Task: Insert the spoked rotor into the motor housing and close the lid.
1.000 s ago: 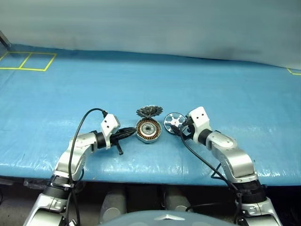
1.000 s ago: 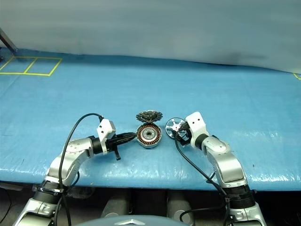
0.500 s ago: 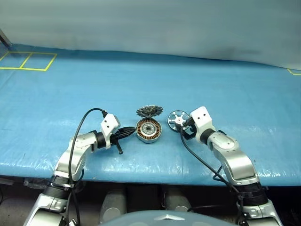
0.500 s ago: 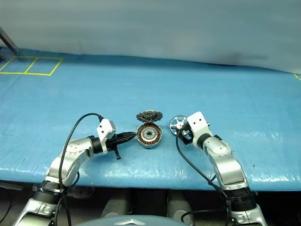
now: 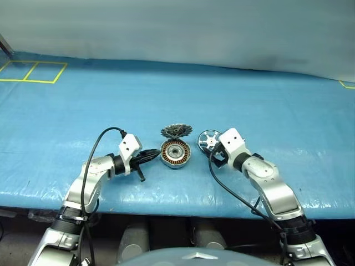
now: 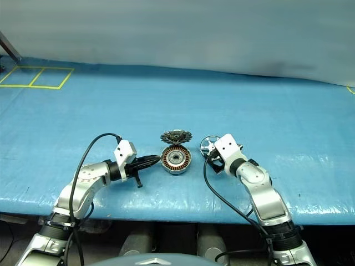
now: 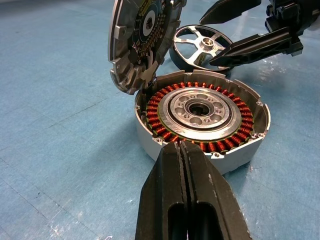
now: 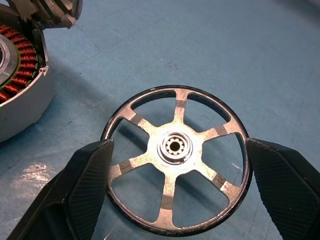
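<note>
The motor housing (image 5: 175,153) sits on the blue table with its copper windings showing. Its lid (image 5: 176,131) stands upright, hinged at the far edge, dark toothed face (image 7: 142,40) turned toward the housing (image 7: 200,110). The spoked rotor (image 8: 175,147), a black ring with silver spokes, lies just right of the housing. My right gripper (image 8: 179,145) is open, with one finger (image 8: 87,195) on each side of the rotor's rim; I cannot tell if they touch it. My left gripper (image 7: 181,150) is shut and empty, its tip against the housing's left side (image 5: 157,153).
The table's blue cover is wrinkled and glossy. Yellow tape squares (image 5: 33,72) mark the far left corner. The front edge of the table (image 5: 177,200) runs under both arms near the elbows. A grey wall stands behind the table.
The right wrist has rolled a little, and the rotor between its fingers has shifted slightly away from me. The left arm, the housing and the lid have not moved.
</note>
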### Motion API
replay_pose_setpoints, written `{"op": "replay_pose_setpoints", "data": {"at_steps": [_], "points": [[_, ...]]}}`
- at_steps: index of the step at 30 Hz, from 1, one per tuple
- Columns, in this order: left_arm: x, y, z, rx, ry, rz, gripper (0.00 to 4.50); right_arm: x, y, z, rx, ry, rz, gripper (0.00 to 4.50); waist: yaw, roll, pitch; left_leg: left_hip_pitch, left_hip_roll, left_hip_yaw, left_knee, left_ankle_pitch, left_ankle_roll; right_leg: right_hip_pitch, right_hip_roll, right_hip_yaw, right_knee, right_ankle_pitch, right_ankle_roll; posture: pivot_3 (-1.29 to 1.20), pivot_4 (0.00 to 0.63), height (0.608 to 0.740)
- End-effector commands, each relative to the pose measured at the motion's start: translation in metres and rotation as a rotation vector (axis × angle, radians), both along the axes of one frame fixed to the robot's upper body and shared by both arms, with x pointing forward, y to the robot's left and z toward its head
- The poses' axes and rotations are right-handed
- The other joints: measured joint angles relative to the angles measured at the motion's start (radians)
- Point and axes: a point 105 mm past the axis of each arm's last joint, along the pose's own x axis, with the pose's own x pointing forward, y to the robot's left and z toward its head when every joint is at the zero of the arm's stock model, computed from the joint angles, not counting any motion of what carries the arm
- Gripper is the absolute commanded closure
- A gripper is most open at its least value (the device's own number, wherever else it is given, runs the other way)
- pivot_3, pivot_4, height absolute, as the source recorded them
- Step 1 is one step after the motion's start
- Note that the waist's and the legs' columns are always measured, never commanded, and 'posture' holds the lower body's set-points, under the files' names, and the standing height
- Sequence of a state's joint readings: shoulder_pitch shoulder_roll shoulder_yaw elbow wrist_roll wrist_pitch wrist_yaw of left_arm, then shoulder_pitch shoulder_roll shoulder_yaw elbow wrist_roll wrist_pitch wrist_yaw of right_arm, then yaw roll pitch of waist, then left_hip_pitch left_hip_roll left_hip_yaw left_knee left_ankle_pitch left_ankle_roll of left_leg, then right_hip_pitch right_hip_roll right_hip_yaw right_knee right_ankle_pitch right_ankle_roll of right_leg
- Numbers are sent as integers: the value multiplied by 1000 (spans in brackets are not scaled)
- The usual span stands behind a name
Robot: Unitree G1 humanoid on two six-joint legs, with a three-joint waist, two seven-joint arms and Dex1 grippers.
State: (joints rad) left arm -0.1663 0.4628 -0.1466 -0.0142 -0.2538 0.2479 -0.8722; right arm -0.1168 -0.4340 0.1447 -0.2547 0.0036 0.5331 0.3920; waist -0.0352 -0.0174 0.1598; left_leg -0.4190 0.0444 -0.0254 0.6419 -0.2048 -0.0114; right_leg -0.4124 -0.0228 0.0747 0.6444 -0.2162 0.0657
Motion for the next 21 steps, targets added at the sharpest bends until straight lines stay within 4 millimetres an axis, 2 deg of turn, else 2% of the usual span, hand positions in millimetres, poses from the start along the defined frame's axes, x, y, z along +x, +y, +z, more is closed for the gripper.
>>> {"op": "replay_pose_setpoints", "data": {"at_steps": [1, 5, 15, 21], "points": [[0, -4, 7, -7, -38, -11, 4464, 1, 2, 13, -10, -60, 12, 0, 0, 0, 0, 0, 0, 0, 0, 0, 0, 0, 0, 0, 0, 0, 0, 0, 150, 740], [0, -4, 7, -4, -40, -8, 4464, 0, 2, 10, -2, -39, 12, 0, 0, 0, 0, 0, 0, 0, 0, 0, 0, 0, 0, 0, 0, 0, 0, 0, 150, 740], [1, -1, 5, 7, -46, 8, 4500, 1, 0, 1, 7, 4, -11, 3176, -1, 0, 0, 0, 0, 0, 0, 0, 0, 0, 0, 0, 0, 0, 0, 0, 150, 740], [1, -1, 5, 9, -45, 11, 4500, 0, -1, -6, 15, 46, -22, 3175, -1, 0, 0, 0, 0, 0, 0, 0, 0, 0, 0, 0, 0, 0, 0, 0, 150, 740]]}}
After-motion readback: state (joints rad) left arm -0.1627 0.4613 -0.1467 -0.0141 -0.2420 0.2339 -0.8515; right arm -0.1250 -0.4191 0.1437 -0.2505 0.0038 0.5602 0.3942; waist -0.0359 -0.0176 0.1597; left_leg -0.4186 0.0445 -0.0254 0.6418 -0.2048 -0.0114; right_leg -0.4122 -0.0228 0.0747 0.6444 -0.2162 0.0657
